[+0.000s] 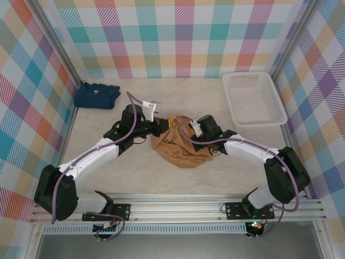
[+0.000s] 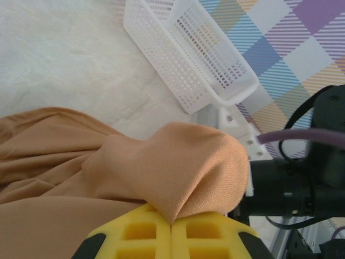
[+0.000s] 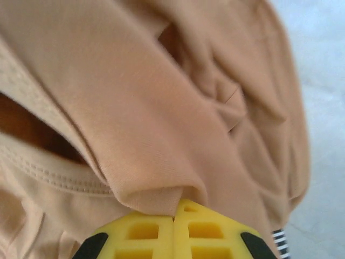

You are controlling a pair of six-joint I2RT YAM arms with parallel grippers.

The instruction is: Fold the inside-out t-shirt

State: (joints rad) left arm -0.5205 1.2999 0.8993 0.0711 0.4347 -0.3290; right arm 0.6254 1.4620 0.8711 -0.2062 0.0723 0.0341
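The inside-out t-shirt [image 1: 178,147] is a tan, bunched heap in the middle of the table. My left gripper [image 1: 163,127] is at its upper left edge, shut on a fold of the fabric. In the left wrist view the yellow fingers [image 2: 151,232] meet with a puffed fold of the t-shirt [image 2: 183,167] pinched between them. My right gripper [image 1: 195,131] is at the heap's upper right, also shut on the cloth. In the right wrist view a fold of the t-shirt [image 3: 161,140] runs into the closed yellow fingers [image 3: 194,229], with a stitched hem to the left.
A white mesh basket [image 1: 253,98] stands at the back right, also seen as the basket [image 2: 188,54] in the left wrist view. A folded navy-blue shirt [image 1: 97,95] lies at the back left. Plaid walls enclose the table on three sides.
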